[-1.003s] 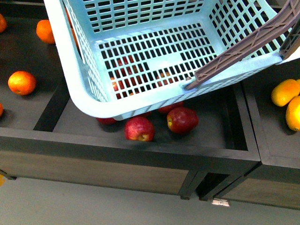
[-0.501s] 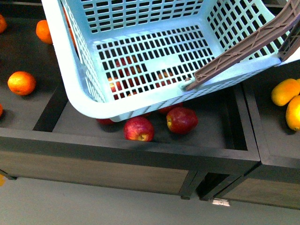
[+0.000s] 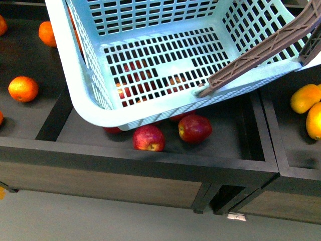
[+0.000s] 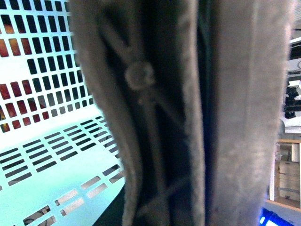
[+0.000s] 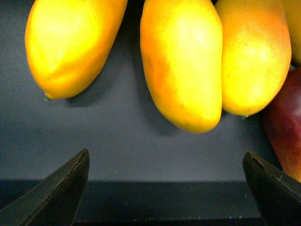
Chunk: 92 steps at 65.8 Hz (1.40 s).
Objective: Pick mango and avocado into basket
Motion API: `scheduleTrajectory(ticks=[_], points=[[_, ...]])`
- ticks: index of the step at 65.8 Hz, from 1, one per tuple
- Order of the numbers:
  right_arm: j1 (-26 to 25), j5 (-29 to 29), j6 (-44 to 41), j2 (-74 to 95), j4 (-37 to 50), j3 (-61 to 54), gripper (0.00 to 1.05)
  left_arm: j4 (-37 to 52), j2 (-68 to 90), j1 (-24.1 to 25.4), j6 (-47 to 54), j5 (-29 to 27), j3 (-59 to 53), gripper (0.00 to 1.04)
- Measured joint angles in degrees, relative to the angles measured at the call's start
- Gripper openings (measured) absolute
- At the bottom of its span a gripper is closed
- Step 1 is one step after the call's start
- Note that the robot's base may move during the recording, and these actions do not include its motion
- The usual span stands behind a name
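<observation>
The light aqua basket (image 3: 65,65) hangs tilted over the middle bin, and nothing lies inside it. Its brown handle (image 3: 261,52) runs up to the top right, where a dark part of my left gripper (image 3: 312,46) is shut on it. In the left wrist view that handle (image 4: 235,117) fills the frame beside the slotted basket wall (image 4: 51,155). Several mangoes (image 3: 304,98) lie in the right bin. In the right wrist view three yellow-orange mangoes lie side by side, the middle mango (image 5: 181,66) just ahead of my open right gripper (image 5: 165,154). The avocado is out of view.
Red apples (image 3: 148,138) (image 3: 194,128) lie in the middle bin under the basket. Oranges (image 3: 23,88) (image 3: 47,33) sit in the left bin. Dark wooden bin walls (image 3: 150,160) separate the bins. A dark red fruit (image 5: 287,127) touches the mangoes.
The basket shifted a little to the left a second ago, then held still. The fruit has not moved.
</observation>
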Motion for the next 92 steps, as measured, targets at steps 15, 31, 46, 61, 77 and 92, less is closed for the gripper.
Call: scheduleTrajectory(ticks=[15, 31, 46, 61, 77, 92], points=[[1.64, 0.92, -1.03, 5.70, -4.94, 11.06, 0.96, 0.00, 0.00, -0.02, 0.00, 0.09, 0.00, 0.15], [2.60, 1.27, -0.92, 9.42, -8.55, 17.40, 0.96, 0.00, 0.00, -0.02, 0.02, -0.02, 0.00, 0.15], [2.99, 1.51, -0.31, 12.61, -11.56, 22.01, 0.96, 0.00, 0.00, 0.00, 0.00, -0.04, 0.00, 0.15], [2.99, 1.11, 0.74, 15.04, -13.81, 26.53, 0.96, 0.00, 0.00, 0.00, 0.00, -0.04, 0.00, 0.15], [2.93, 0.70, 1.95, 17.51, -15.52, 29.92, 0.96, 0.00, 0.00, 0.00, 0.00, -0.07, 0.00, 0.15], [2.75, -1.53, 3.43, 18.51, -16.92, 30.18, 0.96, 0.00, 0.00, -0.02, 0.00, -0.02, 0.00, 0.15]])
